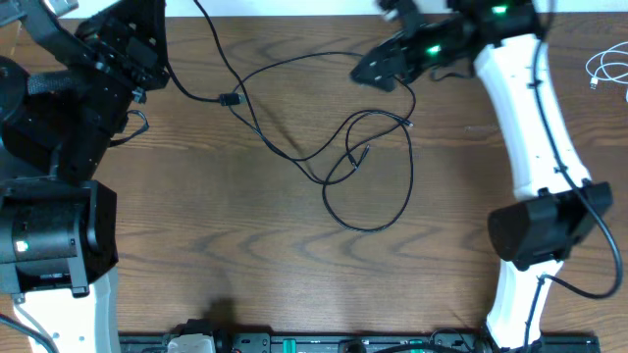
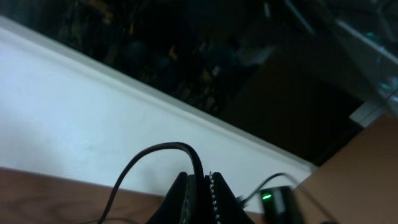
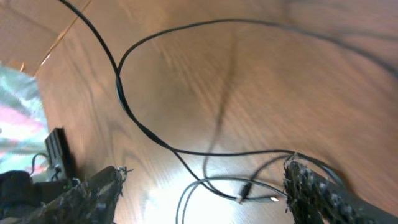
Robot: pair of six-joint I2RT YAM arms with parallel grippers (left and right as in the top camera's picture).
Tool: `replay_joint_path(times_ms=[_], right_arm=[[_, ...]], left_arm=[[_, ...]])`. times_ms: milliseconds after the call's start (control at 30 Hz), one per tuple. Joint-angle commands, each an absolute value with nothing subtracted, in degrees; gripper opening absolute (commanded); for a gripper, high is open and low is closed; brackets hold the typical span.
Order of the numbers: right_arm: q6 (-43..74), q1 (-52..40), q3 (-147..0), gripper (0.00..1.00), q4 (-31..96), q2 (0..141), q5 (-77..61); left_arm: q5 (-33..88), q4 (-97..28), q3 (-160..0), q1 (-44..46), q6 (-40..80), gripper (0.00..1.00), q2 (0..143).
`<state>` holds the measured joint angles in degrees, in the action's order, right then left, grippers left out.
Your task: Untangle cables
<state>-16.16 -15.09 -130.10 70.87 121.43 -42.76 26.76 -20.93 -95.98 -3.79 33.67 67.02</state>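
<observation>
Black cables (image 1: 351, 157) lie in crossed loops at mid-counter (image 1: 226, 255). Their long axis runs diagonally, from a small connector (image 1: 231, 99) at far left to the near right. A white cable (image 1: 606, 71) is coiled well apart at the right edge.

Right tool (image 1: 381, 67): released, fingers spread, at the far side of the tangle. The loops lie from it toward the robot's base. This arm is judged the nearer.

Left tool (image 2: 200, 182): clenched, with a black strand arching into its tips. It is judged to be grasping that strand, though the contact is dim.

The right wrist view shows a plug end (image 3: 245, 198) on the counter between the spread fingers. Only the overhead view shows the whole layout. The left wrist view shows no tangle.
</observation>
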Motion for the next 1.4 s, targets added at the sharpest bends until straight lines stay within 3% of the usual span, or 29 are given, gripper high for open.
replay_joint_path(times_ms=[0, 400, 733, 833, 967, 1067, 1367], right_arm=[[-17.9, -18.0, -130.3, 0.8, 70.7, 123.8, -44.4], [-17.1, -28.0, -130.3, 0.81, 54.1, 128.6, -57.3], [1.8, -34.4, -130.3, 0.75, 34.1, 136.4, -55.4], [4.8, -34.7, -130.3, 0.63, 32.3, 137.9, -51.1], [4.9, -34.0, -130.3, 0.23, 32.5, 137.2, -49.0], [4.9, -32.4, -130.3, 0.04, 33.8, 135.1, -46.2], [1.3, -24.4, -130.3, 0.01, 47.7, 122.7, -35.9]], left_arm=[[27.9, -19.1, -96.7, -3.8, 37.3, 0.07, 66.9], [27.9, -19.0, -96.7, -3.8, 40.2, 0.07, 67.0], [29.6, -20.1, -96.7, -3.8, 41.2, 0.07, 67.0], [29.6, -21.1, -96.7, -3.8, 41.2, 0.08, 67.0], [29.6, -25.3, -96.7, -3.8, 39.4, 0.08, 67.0], [28.5, -29.8, -96.7, -3.8, 37.2, 0.08, 67.4], [29.4, -44.3, -96.7, -3.8, 36.3, 0.07, 76.4]])
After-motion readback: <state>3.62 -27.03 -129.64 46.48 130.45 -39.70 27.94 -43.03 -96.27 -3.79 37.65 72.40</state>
